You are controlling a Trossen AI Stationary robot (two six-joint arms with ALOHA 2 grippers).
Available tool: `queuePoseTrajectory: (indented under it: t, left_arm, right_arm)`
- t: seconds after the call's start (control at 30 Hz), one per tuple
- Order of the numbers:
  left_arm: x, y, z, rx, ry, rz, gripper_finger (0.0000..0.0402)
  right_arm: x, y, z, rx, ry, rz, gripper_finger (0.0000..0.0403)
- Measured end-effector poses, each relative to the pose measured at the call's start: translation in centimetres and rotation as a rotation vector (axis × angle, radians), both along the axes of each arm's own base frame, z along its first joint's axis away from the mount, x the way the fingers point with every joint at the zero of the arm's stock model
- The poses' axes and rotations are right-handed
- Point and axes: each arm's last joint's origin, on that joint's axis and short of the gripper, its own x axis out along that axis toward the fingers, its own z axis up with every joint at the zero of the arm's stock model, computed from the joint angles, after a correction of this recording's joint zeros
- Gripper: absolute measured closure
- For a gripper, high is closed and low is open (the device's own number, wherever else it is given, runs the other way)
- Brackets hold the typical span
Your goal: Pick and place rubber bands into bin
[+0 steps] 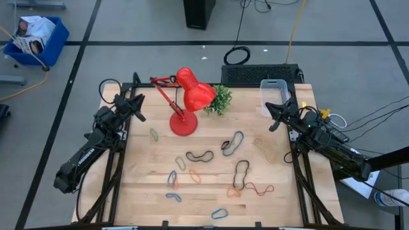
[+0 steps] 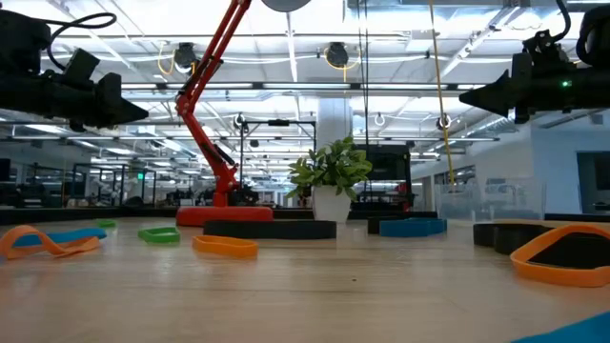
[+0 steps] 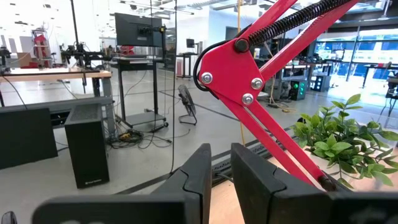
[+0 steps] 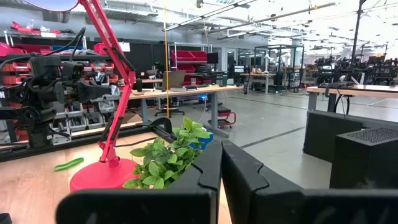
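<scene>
Several rubber bands lie flat on the wooden table: black ones (image 1: 199,156) (image 1: 241,172), blue (image 1: 172,179), orange-red (image 1: 252,189) and green (image 1: 154,134). The low view shows an orange band (image 2: 225,246) and a green one (image 2: 158,234). The clear bin (image 1: 275,91) stands at the table's far right corner. My left gripper (image 1: 139,116) hovers above the far left part of the table, its fingers (image 3: 205,168) a narrow gap apart, and it is empty. My right gripper (image 1: 273,124) hovers just in front of the bin, shut and empty (image 4: 222,165).
A red desk lamp (image 1: 185,102) stands on its round base at the far middle of the table, with a small potted plant (image 1: 219,99) beside it. A blue crate (image 1: 35,39) sits on the floor far to the left. Black cables lie beyond the far edge.
</scene>
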Motion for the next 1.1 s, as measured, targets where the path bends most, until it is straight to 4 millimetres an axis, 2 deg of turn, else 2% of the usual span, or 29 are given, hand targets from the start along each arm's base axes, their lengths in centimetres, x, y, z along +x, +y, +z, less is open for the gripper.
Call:
queuePoseTrajectory:
  t: [0.53,0.77,1.1]
  left_arm:
    - [0.0,0.0,0.0,0.0,0.0,0.0,0.0337]
    - [0.0,0.0,-0.01,-0.001,0.001,0.0,0.0337]
    - [0.0,0.0,0.0,0.0,0.0,0.0,0.0337]
  right_arm:
    - [-0.01,0.0,0.02,0.001,-0.002,0.0,0.0394]
    - [-0.01,0.0,0.04,0.158,-0.111,0.028,0.0394]
    - [0.0,0.0,-0.03,0.147,-0.097,0.025,0.0394]
